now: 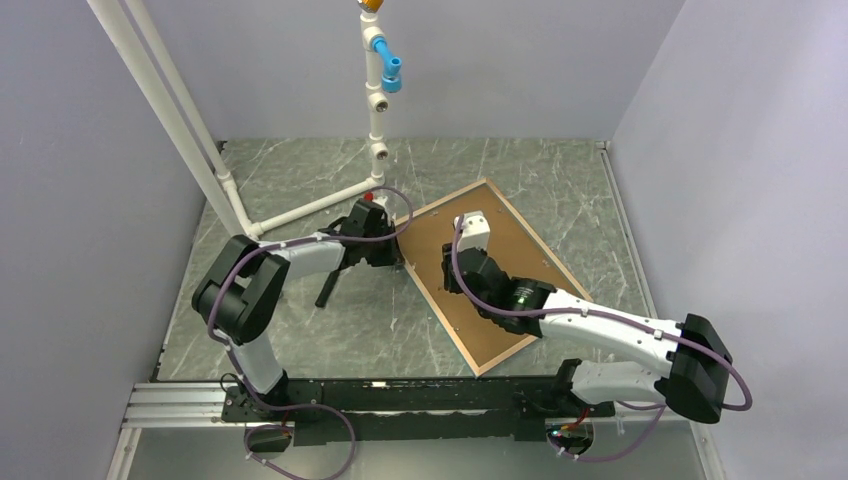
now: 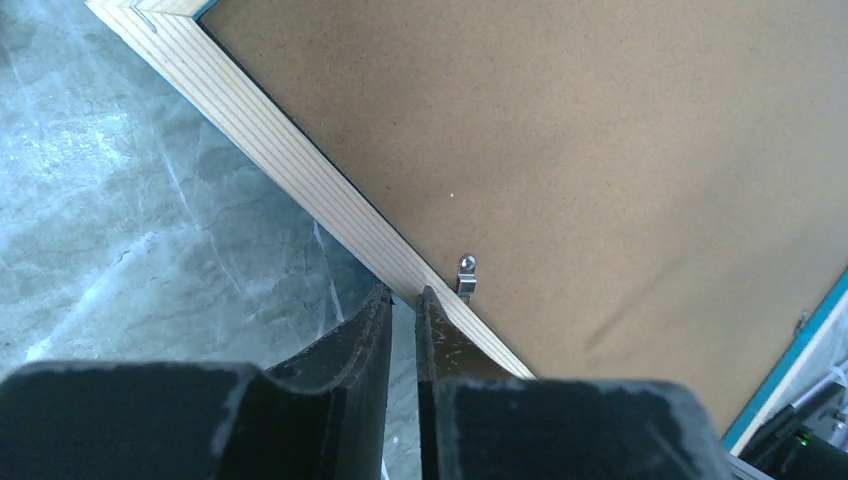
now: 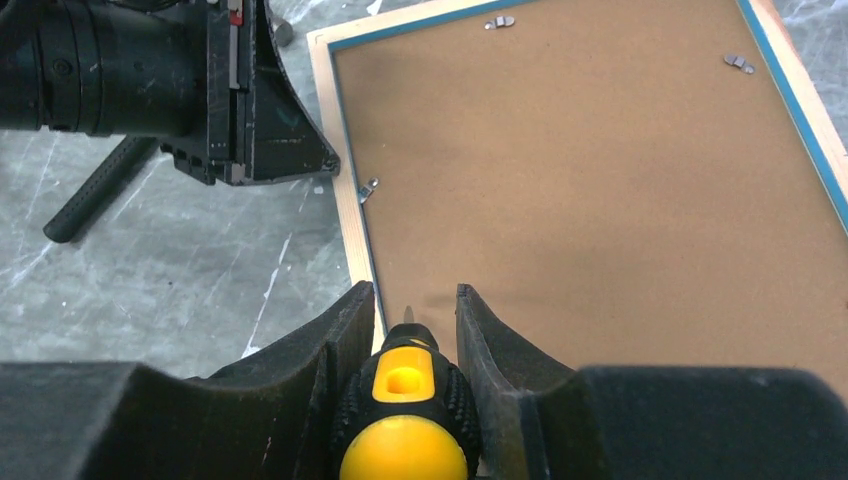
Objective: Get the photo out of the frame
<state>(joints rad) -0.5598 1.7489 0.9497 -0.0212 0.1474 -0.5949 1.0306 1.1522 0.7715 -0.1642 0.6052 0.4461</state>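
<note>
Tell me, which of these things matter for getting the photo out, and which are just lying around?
In the job: frame, face down; its clips; screwdriver in the right gripper; left gripper at the frame's rim. The photo is hidden.
Lying about: white pipe stand; black rod.

This looks like a robot lab. A left robot arm [image 1: 262, 290] and a right robot arm [image 1: 610, 330] are bolted to a black rail [image 1: 400, 400] at the near edge of a grey stone-look table [image 1: 330, 330]. Plain grey walls [image 1: 520, 70] stand close around the table. White plastic pipes [image 1: 376, 110] stand up at the table's far side. Purple cables [image 1: 453, 262] run along the arms.
</note>
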